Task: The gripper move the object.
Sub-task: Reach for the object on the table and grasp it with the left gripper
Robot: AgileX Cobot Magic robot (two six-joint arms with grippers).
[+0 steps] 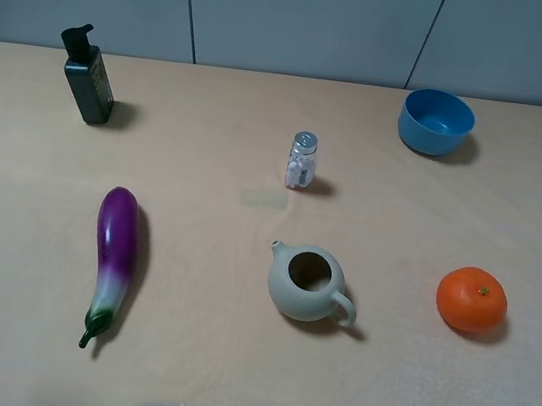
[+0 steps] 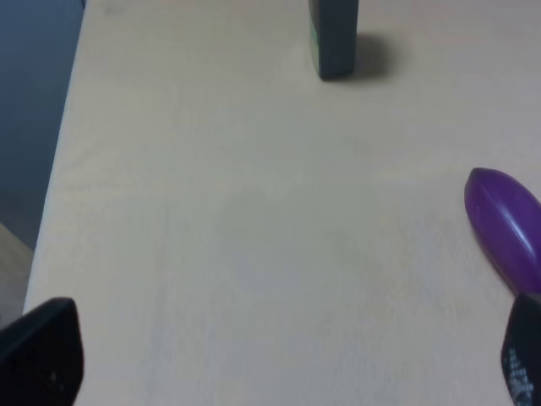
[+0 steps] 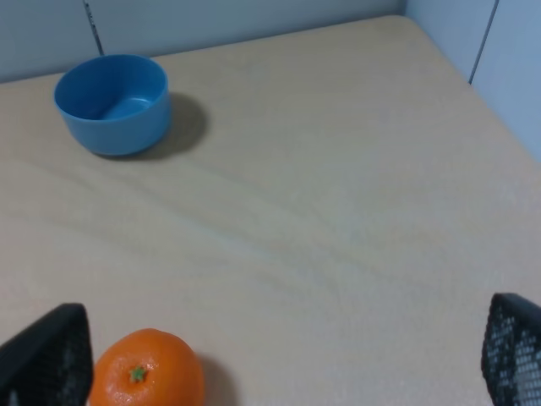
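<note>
The pump bottle [image 1: 88, 84] stands upright, well apart from the eggplant [image 1: 115, 247].

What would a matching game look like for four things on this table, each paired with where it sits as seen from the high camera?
Things:
1. pump bottle
2. blue bowl
3. orange
4. eggplant

Places in the high view:
A. front right
B. back left
C. front left
D. back right

Pairs: 1-B, 2-D, 3-A, 4-C
</note>
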